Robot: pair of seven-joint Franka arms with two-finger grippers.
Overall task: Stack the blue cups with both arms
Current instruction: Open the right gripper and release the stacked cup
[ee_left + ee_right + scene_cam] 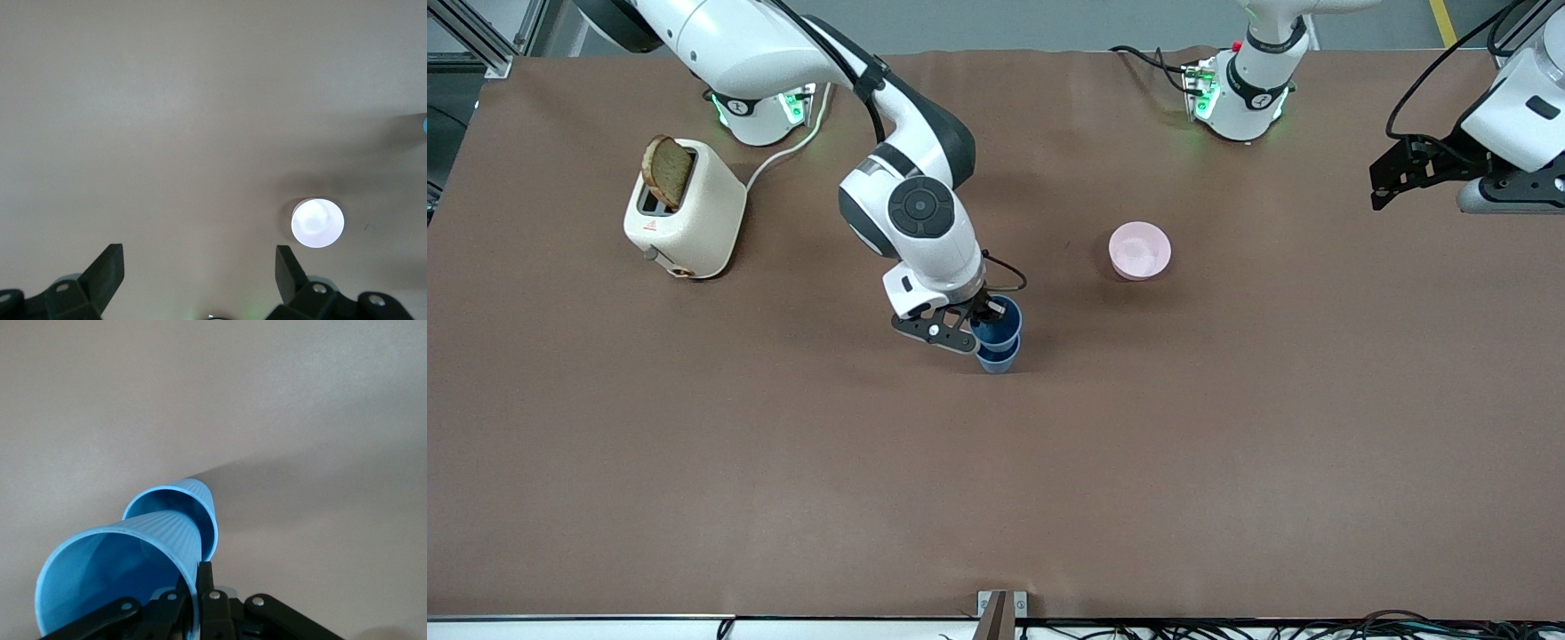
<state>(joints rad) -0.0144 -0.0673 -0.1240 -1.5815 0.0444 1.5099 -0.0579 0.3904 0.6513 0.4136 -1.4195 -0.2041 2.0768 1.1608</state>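
Observation:
Two blue cups stand mid-table. The upper blue cup (999, 322) sits partly inside the lower blue cup (998, 358), which stands upright on the table. My right gripper (983, 318) is shut on the upper cup's rim, one finger inside and one outside. In the right wrist view the held cup (120, 573) is close and large, with the lower cup (179, 510) around its base. My left gripper (1383, 182) is open and empty, raised over the left arm's end of the table. Its fingers (103, 273) show spread wide in the left wrist view.
A pink bowl (1139, 251) sits between the cups and the left arm's base; it also shows in the left wrist view (318, 222). A cream toaster (685, 210) with a slice of bread stands near the right arm's base. The brown table (996, 480) lies bare nearer the front camera.

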